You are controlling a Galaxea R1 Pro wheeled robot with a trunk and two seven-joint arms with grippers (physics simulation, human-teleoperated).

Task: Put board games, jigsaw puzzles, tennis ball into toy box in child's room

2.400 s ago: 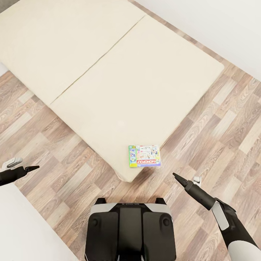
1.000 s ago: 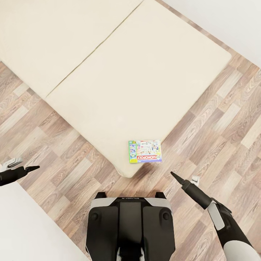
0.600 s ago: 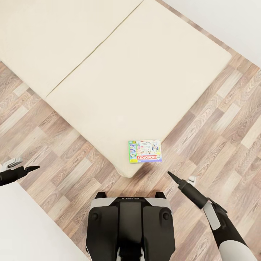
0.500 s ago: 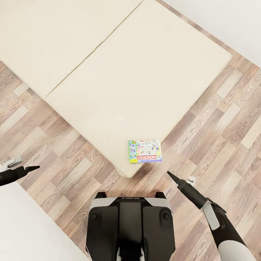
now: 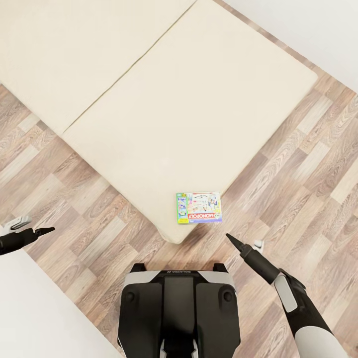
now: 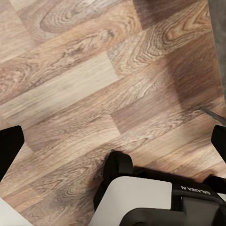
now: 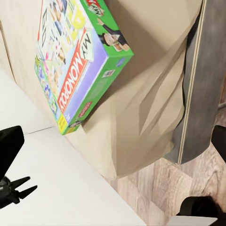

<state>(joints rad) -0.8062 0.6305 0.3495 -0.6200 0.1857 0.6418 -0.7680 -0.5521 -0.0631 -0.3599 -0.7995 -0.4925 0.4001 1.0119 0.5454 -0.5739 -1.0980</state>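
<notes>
the flat white "monopoly" board game box with green edge (image 5: 199, 208) (image 7: 77, 61) lies on the near corner of the low beige-mattressed bed (image 5: 164, 99), just beside its edge over the wood-plank floor (image 5: 298, 174). the right gripper (image 5: 243, 243), jaws apart, hovers near that corner, empty. the left gripper (image 5: 35, 227) hangs open over the floor, well apart from the bed.

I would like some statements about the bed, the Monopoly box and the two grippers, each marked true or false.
1. The Monopoly box lies near the bed's corner. True.
2. The right gripper holds the box. False: it hangs over the floor, apart from it.
3. Three board games lie on the mattress. False: one is visible.
4. The left gripper holds nothing. True.
5. The floor is grey carpet. False: wood planks.
</notes>
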